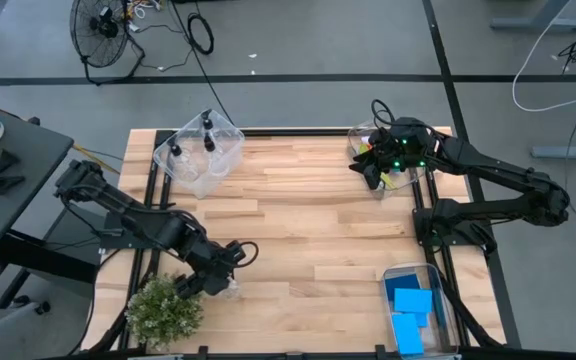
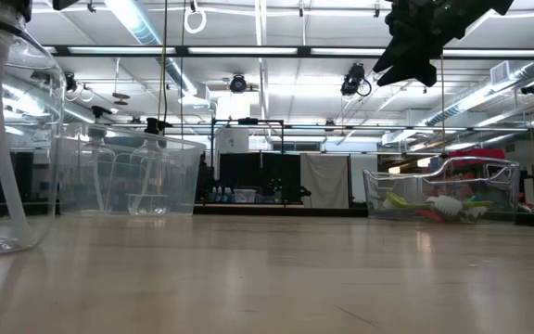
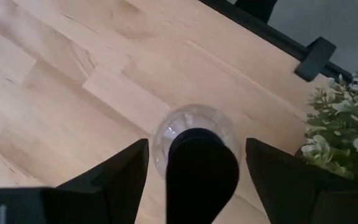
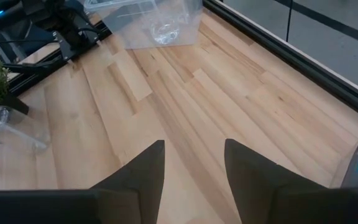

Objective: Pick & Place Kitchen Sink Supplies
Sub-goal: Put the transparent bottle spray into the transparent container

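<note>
A small clear bottle with a black top [image 3: 201, 165] stands upright on its base on the table, close to the near left corner; the low view shows it large at the left [image 2: 3, 139]. My left gripper [image 3: 196, 143] [image 1: 226, 272] hangs over it, open, with one finger on each side of the black top and a gap on both sides. In the high view it is next to the potted plant. My right gripper [image 4: 194, 146] is open and empty. It is held high above the far right bin of brushes [image 1: 378, 170], and the low view shows it well above the table [image 2: 413, 60].
A clear bin [image 1: 230, 140] at the far left holds three bottles. The far right bin [image 2: 503, 172] holds several brushes. A near right bin [image 1: 436, 272] holds blue sponges. The potted plant [image 1: 163, 310] stands at the near left corner, beside the left gripper. Bare wood lies mid-table.
</note>
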Robot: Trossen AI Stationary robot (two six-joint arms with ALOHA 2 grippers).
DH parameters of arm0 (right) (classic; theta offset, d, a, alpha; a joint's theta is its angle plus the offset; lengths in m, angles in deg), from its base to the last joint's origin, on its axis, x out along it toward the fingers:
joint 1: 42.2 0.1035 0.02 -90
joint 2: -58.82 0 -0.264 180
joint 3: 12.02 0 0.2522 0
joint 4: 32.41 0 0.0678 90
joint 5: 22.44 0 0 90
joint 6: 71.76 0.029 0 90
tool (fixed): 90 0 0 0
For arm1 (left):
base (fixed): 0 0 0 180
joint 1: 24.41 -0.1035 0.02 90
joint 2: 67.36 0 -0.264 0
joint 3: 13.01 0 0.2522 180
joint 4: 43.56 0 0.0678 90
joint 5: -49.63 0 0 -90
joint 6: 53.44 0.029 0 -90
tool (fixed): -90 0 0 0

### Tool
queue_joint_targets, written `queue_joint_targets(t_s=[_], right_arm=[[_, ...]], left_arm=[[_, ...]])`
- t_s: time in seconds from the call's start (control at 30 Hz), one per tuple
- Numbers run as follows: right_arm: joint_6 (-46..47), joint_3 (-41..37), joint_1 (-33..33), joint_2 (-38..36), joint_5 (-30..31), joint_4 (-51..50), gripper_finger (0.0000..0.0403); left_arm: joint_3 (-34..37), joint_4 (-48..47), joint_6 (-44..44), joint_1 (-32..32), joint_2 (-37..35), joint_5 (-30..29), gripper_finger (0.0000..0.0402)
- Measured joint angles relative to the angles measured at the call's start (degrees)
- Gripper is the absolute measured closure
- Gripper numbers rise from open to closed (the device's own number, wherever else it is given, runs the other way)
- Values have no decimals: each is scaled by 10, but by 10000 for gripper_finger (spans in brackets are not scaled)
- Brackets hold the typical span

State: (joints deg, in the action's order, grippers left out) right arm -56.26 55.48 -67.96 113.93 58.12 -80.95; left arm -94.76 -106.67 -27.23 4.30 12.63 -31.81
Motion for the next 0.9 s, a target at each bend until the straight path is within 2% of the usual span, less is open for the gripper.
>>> queue_joint_targets(t_s=[0.63, 0.9], right_arm=[[-27, 0, 0, 0, 0, -3, 237], [-30, 0, 0, 0, 0, -5, 237]], left_arm=[[1, 5, -19, -4, 22, -5, 152], [1, 5, -31, -4, 22, -3, 201]])
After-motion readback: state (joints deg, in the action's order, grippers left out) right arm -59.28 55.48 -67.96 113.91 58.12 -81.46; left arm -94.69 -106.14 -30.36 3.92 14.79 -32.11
